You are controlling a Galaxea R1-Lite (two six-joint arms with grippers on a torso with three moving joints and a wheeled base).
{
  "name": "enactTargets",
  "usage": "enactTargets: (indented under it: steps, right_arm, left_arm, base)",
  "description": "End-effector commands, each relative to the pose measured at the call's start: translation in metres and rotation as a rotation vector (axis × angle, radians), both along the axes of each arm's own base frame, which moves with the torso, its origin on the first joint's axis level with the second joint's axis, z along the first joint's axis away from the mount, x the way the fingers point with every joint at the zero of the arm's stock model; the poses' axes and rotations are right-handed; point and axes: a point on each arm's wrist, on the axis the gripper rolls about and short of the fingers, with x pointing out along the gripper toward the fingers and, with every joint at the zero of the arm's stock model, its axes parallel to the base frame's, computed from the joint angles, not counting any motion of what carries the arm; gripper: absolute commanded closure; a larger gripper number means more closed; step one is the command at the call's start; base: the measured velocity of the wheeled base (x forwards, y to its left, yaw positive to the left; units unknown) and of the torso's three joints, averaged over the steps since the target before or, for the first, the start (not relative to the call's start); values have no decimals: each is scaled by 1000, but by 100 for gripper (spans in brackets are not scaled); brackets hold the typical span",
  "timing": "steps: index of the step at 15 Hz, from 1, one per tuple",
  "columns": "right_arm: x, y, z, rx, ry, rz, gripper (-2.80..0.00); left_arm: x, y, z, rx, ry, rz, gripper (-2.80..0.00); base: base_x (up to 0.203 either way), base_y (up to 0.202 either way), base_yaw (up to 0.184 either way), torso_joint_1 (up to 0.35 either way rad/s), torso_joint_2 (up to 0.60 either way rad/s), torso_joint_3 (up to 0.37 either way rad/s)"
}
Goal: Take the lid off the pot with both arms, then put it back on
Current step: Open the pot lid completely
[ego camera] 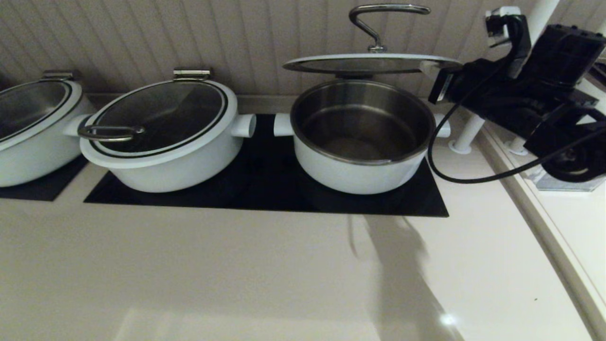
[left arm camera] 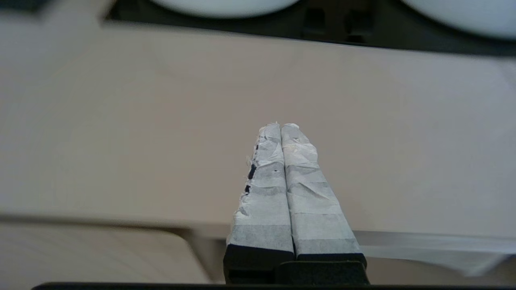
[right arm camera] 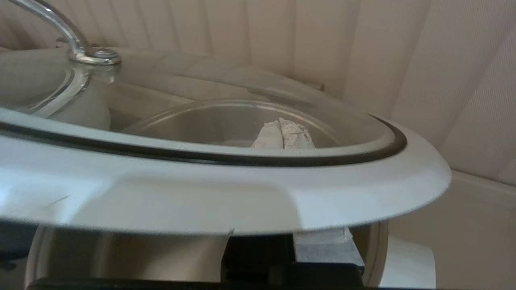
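The right end effector (ego camera: pixel 433 71), fingers together under the rim, carries the lid (ego camera: pixel 372 64) above the pot (ego camera: pixel 362 137), while the left end effector (left arm camera: pixel 281 127), fingers together, is over the bench (left arm camera: pixel 121 121).

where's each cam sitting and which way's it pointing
Head: high up, facing forward and down at the open pot, the raised lid, the right gripper under its rim.
Left wrist: behind the shut left gripper, facing bare counter.
Right wrist: behind the fingers, under the lid.
Head and right wrist views share lid and pot.
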Motion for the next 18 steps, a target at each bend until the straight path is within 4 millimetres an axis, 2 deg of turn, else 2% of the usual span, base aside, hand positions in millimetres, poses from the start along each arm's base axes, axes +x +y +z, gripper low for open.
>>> enactTargets:
  steps: [1, 5, 8, 13, 16, 18]
  right_arm:
    - [8, 2, -4, -1, 2, 1, 0]
    - [8, 2, -5, -1, 4, 1, 0]
    - [6, 1, 3, 4, -18, -1, 0]
    - [7, 2, 3, 5, -22, 2, 0]
    - [7, 2, 3, 4, -22, 2, 0]
    - [8, 2, 2, 3, -20, 3, 0]
  left_arm:
    - [0, 0, 1, 64, -15, 3, 0]
    - [0, 1, -2, -97, 28, 61, 0]
    - [0, 2, -2, -103, 27, 65, 0]
    - [-1, 2, -1, -19, 23, 69, 0]
    - [0, 2, -5, 125, 46, 74, 0]
    - [0, 1, -6, 163, 57, 61, 0]
  base:
    - [0, 0, 0, 0, 0, 0]
    - [0, 0, 0, 0, 0, 0]
    - [0, 0, 0, 0, 0, 0]
    - [0, 0, 0, 0, 0, 0]
    - [0, 0, 0, 0, 0, 0]
    - [0, 0, 0, 0, 0, 0]
